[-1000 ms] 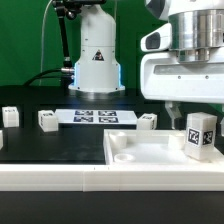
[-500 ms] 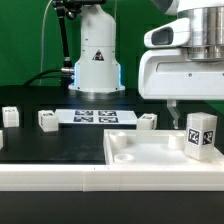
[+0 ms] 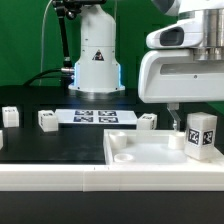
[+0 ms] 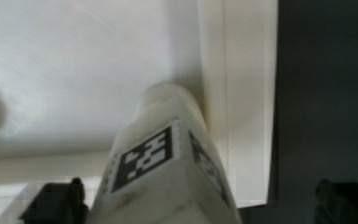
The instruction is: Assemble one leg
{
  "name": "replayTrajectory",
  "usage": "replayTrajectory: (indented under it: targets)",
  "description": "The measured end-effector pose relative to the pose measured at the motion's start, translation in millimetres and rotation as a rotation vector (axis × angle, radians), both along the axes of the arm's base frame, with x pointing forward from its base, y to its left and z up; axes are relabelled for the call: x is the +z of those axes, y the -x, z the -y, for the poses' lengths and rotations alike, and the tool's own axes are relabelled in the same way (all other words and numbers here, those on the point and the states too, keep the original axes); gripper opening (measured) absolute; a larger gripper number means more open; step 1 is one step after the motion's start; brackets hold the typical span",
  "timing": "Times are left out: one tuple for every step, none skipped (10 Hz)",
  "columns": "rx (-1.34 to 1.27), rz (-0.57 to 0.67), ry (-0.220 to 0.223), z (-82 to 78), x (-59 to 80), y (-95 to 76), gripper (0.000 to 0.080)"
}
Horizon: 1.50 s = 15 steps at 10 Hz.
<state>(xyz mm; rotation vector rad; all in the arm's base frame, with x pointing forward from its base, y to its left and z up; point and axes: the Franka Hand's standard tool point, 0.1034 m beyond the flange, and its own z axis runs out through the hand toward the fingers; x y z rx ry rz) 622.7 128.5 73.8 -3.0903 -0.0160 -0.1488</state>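
The leg (image 3: 201,135), a small white post with a black-and-white tag, stands upright on the right part of the large white tray-like piece (image 3: 140,152). My gripper (image 3: 195,108) hangs just above it. One thin finger (image 3: 172,109) shows to the exterior view's left of the leg. In the wrist view the leg (image 4: 158,150) lies between the two dark fingertips (image 4: 55,202), which stand wide apart and do not touch it. The gripper (image 4: 199,205) is open and empty.
Four more small white posts stand on the black table (image 3: 47,120), (image 3: 9,116), (image 3: 148,122). The marker board (image 3: 95,117) lies behind them. The robot's base (image 3: 95,55) stands at the back. The tray's raised rim (image 4: 247,90) runs next to the leg.
The gripper's upper body has shifted slightly toward the exterior view's right. The finger and the leg stay where they were.
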Motion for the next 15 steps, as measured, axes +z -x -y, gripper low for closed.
replayTrajectory:
  targets:
    - [0.065, 0.002, 0.013, 1.1, -0.1, 0.1, 0.0648]
    - [0.104, 0.004, 0.018, 2.9, 0.0, -0.3, 0.0648]
    - [0.160, 0.007, 0.028, 5.5, 0.0, -0.8, 0.0622]
    - [0.247, 0.011, 0.042, 6.8, -0.2, -1.0, 0.0622]
    - [0.244, 0.011, 0.041, 6.6, -0.2, -1.0, 0.0450]
    - [0.244, 0.011, 0.041, 6.7, -0.2, -1.0, 0.0288]
    - [0.244, 0.011, 0.041, 6.8, -0.3, -1.0, 0.0288]
    - [0.242, 0.010, 0.041, 6.7, -0.3, -1.0, 0.0288]
    - [0.216, 0.009, 0.038, 6.7, -0.3, -1.0, 0.0288]
    - [0.185, 0.008, 0.031, 7.2, -0.4, -1.0, 0.0288]
    - [0.130, 0.006, 0.018, 8.4, -0.4, -1.3, 0.0288]
    - [0.024, 0.005, -0.002, 8.6, -0.9, -1.3, 0.0288]
    - [-0.077, 0.006, -0.018, 9.4, -1.2, -1.4, 0.0288]
    - [-0.161, 0.008, -0.028, 9.8, -1.3, -1.2, 0.0289]
    - [-0.246, 0.013, -0.037, 10.1, -1.4, -0.8, 0.0290]
